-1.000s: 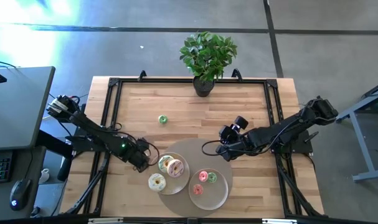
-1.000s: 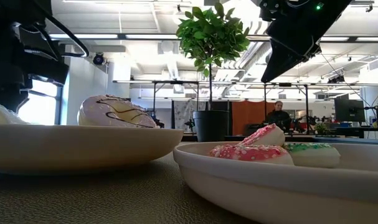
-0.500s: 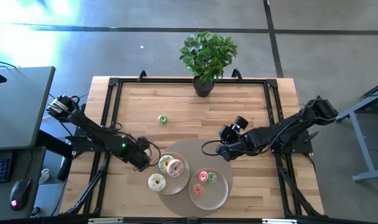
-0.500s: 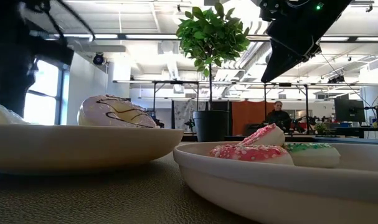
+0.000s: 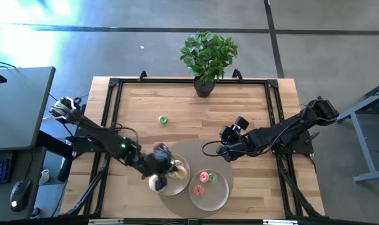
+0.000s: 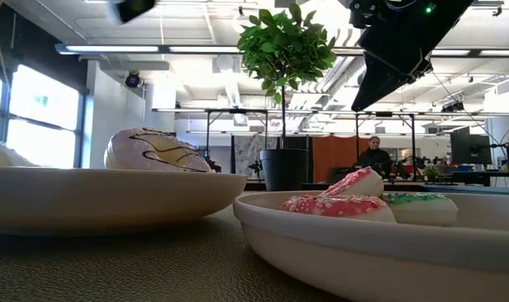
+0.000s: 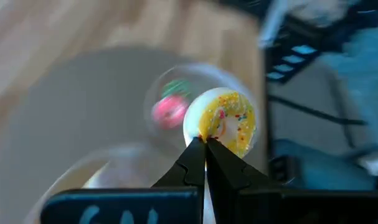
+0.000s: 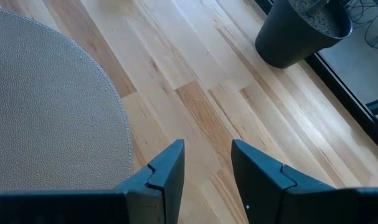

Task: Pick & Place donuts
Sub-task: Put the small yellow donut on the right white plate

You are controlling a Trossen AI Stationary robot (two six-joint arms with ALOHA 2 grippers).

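My left gripper [image 5: 163, 164] is shut and hovers over the left beige plate [image 5: 183, 179], hiding part of it. Its fingertips [image 7: 205, 140] hold a white donut with yellow sprinkled icing [image 7: 225, 121]. A white donut [image 5: 155, 182] and a pink one [image 5: 177, 167] lie on that plate; the low view shows a striped iced donut [image 6: 158, 151] there. Pink [image 5: 204, 178] and green [image 5: 213, 179] mini donuts lie on the right plate [image 5: 209, 197]. A green mini donut [image 5: 163, 119] lies on the bare wood. My right gripper [image 5: 224, 152] is open above the mat's right edge. My left gripper's shut fingertips [image 7: 201, 149] pinch the edge of the yellow-iced donut [image 7: 207, 127], coming from above at a slant. The picture is blurred.
Both plates sit on a round grey mat [image 5: 198, 150]. A potted plant [image 5: 208, 56] stands at the table's far edge. A black frame [image 5: 111, 100] runs along the table's sides. Bare wood [image 8: 195, 93] lies between the mat and the plant pot [image 8: 301, 31].
My left arm has swung toward the table's right, from beside the left plate's left rim to above the plate, covering the green-white donut there. In the low view it has risen out of the picture. The yellow-iced donut has been lifted; the other donuts and the plates have stayed in place.
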